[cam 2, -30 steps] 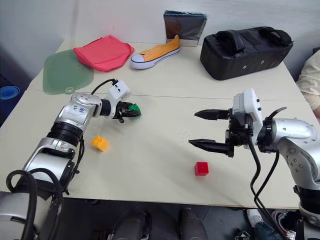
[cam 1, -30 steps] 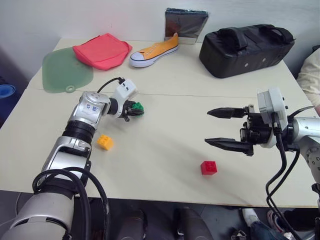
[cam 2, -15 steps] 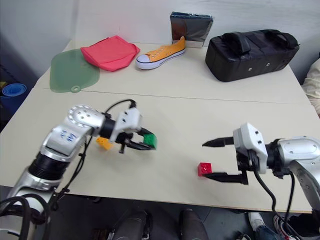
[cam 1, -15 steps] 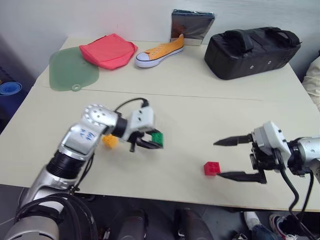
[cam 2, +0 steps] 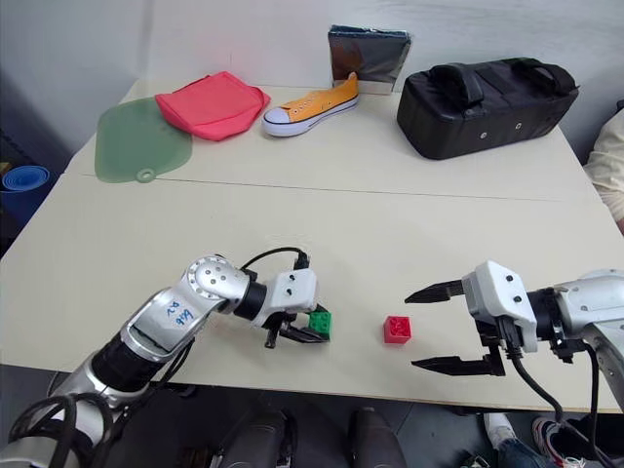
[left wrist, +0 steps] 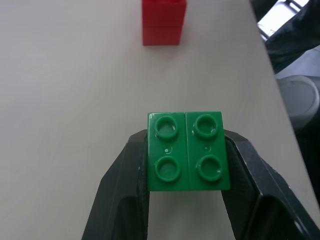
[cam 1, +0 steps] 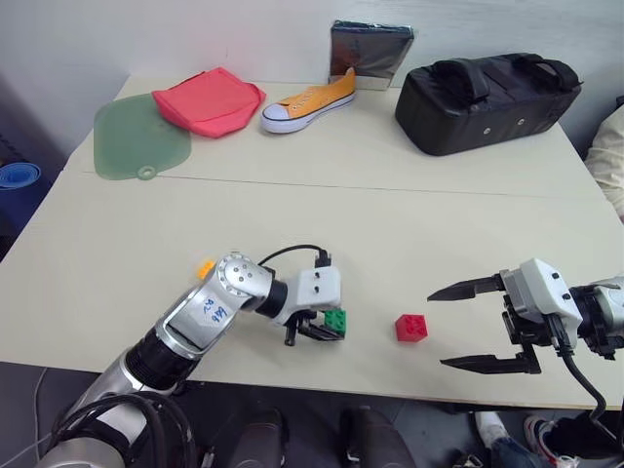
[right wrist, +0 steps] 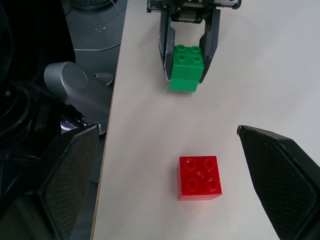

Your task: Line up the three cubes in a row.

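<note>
My left fingers [cam 1: 327,330] clenched on green cube [cam 1: 335,320] — low over tabletop [cam 1: 409,224] near front edge. Red cube [cam 1: 410,328] just beside it, apart. My right fingers [cam 1: 487,327] spread wide, empty, near red cube. Orange-yellow cube [cam 1: 205,268] behind my left arm.

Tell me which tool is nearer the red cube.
Right, narrowly. The right tool hangs open just past the red cube toward the table's right edge. The left tool sits on the cube's other side, shut on the green cube.
</note>
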You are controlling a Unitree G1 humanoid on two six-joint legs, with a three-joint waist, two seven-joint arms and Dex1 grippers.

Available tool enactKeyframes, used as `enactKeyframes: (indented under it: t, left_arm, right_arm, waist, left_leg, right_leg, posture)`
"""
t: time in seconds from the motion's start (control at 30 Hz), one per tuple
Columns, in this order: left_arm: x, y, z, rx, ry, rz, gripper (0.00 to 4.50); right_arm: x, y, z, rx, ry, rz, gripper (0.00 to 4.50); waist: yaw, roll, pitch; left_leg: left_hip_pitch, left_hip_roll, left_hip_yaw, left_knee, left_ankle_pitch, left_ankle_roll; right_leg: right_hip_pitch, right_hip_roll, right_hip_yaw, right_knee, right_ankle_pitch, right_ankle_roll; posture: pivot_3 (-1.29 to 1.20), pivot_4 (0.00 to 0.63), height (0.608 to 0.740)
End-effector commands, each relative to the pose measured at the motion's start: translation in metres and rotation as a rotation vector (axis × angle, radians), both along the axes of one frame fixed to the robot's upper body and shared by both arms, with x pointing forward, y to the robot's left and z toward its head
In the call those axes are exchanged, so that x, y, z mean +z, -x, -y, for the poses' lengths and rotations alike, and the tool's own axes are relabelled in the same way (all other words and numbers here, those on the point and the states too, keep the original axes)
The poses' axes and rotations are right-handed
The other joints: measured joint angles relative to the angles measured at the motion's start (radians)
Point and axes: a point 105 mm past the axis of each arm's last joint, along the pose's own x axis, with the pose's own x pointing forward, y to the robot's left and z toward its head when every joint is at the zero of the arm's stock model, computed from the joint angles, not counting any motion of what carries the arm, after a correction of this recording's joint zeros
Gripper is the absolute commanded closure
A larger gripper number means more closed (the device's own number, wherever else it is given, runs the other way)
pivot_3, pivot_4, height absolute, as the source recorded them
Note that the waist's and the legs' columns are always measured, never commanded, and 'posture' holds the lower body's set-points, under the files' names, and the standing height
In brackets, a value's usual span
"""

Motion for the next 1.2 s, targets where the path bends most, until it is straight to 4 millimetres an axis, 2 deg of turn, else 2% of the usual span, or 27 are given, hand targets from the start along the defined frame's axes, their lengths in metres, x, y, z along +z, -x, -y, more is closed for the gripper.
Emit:
enactKeyframes:
  t: [0.03,0.23,0.57,0.83,0.9,1.07,1.2]
  left_arm:
    - [0.0,0.004,0.004,-0.034,-0.009,0.066,3.0]
    - [-0.004,-0.006,0.008,0.005,-0.009,0.106,3.0]
    - [-0.009,-0.003,0.015,-0.008,0.023,0.093,3.0]
    - [-0.008,-0.001,0.008,-0.007,0.034,0.083,0.44]
    - [-0.006,0.0,0.007,-0.015,0.042,0.088,0.02]
    - [0.026,0.001,0.008,-0.024,0.174,0.077,0.02]
    - [0.065,-0.01,-0.006,-0.016,0.239,0.112,0.02]
  right_arm:
    - [0.009,0.0,0.001,0.0,0.007,0.04,0.0]
    - [0.009,0.0,0.001,-0.007,0.004,0.042,0.0]
    - [0.01,-0.002,-0.002,-0.007,-0.002,0.042,0.0]
    - [0.013,-0.005,-0.005,-0.01,-0.02,0.039,0.0]
    - [0.012,-0.005,-0.004,-0.009,-0.019,0.038,0.0]
    - [0.01,-0.005,-0.006,-0.005,-0.019,0.032,0.0]
    - [0.01,-0.008,-0.007,-0.004,-0.028,0.033,0.0]
  waist:
    - [0.0,0.0,0.0]
    - [0.0,0.0,0.0]
    - [0.0,0.0,0.0]
    - [0.0,0.0,0.0]
    - [0.0,0.0,0.0]
    - [0.0,0.0,0.0]
    - [-0.003,0.0,0.0]
  left_leg:
    - [0.001,0.0,0.0,0.0,0.0,0.0]
    - [0.003,0.0,-0.001,0.0,-0.001,0.001]
    - [0.004,0.0,-0.001,0.0,-0.001,0.001]
    - [0.004,0.0,-0.001,0.0,-0.001,0.001]
    - [0.004,0.0,-0.001,0.0,-0.001,0.001]
    - [0.004,0.0,-0.001,0.0,-0.001,0.001]
    - [0.004,0.0,-0.001,0.0,-0.001,0.001]
  right_leg:
    - [0.001,0.0,0.0,0.0,0.0,0.0]
    - [0.005,0.0,-0.001,-0.002,0.0,0.0]
    - [0.006,0.0,-0.001,-0.002,0.0,0.0]
    - [0.006,0.0,-0.001,-0.003,0.0,0.0]
    - [0.006,0.0,-0.001,-0.003,0.0,0.0]
    - [0.006,0.0,-0.001,-0.003,0.0,0.0]
    - [0.006,0.0,-0.002,-0.003,0.0,0.0]
  posture:
    - [0.0,0.15,0.74]
    - [0.0,0.15,0.74]
    - [0.0,0.15,0.74]
    - [0.0,0.15,0.74]
    - [0.0,0.15,0.74]
    - [0.0,0.15,0.74]
    - [0.0,0.15,0.74]
